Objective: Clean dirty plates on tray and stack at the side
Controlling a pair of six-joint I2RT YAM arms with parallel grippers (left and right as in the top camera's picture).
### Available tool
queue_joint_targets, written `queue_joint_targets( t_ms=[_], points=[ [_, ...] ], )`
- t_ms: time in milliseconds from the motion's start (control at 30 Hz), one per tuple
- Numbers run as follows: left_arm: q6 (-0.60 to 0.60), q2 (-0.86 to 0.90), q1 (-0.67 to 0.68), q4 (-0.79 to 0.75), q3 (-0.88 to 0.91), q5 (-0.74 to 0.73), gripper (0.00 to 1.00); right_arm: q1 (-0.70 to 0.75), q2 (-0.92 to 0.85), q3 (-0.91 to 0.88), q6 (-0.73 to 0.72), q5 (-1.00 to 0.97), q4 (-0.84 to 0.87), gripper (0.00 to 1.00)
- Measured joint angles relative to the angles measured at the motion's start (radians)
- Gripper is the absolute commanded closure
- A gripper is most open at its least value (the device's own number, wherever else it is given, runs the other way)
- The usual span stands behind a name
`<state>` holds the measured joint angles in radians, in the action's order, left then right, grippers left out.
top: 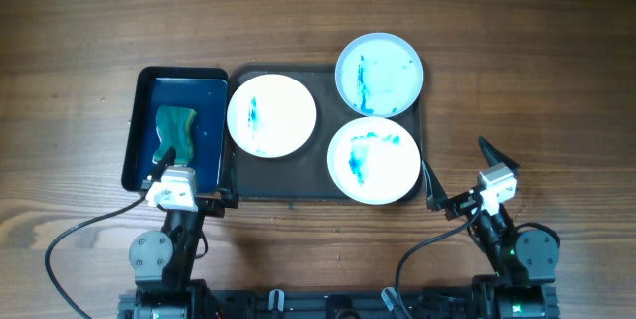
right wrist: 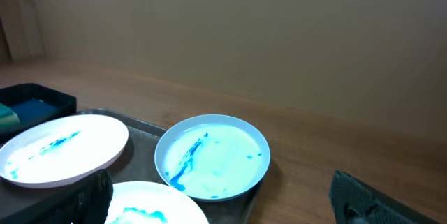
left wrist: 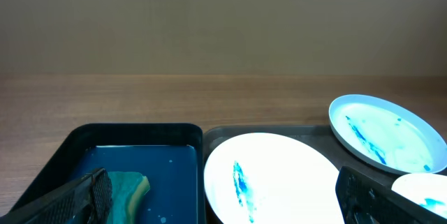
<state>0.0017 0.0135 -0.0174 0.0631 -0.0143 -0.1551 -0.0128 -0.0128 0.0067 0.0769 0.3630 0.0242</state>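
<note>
STATE: left gripper and right gripper stood at the near edge, fingers apart, empty | ITEMS: three blue-smeared plates lay on the tray at tabletop centre; the far-right plate overhung its far rim | RISK: a sideways nudge would likely tip that plate off.

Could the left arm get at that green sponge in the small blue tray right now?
Probably yes. The left gripper hangs open right by the near end of the sponge, and nothing lies over the sponge in its blue tray.
</note>
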Motion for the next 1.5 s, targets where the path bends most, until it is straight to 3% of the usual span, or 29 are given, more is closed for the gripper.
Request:
queue_joint_targets(
  t_ms=[1300, 1500],
  points=[
    [0.0, 0.0, 0.0, 0.0, 0.0, -0.001, 0.0, 0.0, 0.0, 0.0, 0.045, 0.0, 0.005, 0.0],
    [-0.029, 0.0, 0.0, -0.014, 0.0, -0.056, 0.0, 0.0, 0.0, 0.0, 0.04, 0.0, 0.004, 0.0]
  ],
)
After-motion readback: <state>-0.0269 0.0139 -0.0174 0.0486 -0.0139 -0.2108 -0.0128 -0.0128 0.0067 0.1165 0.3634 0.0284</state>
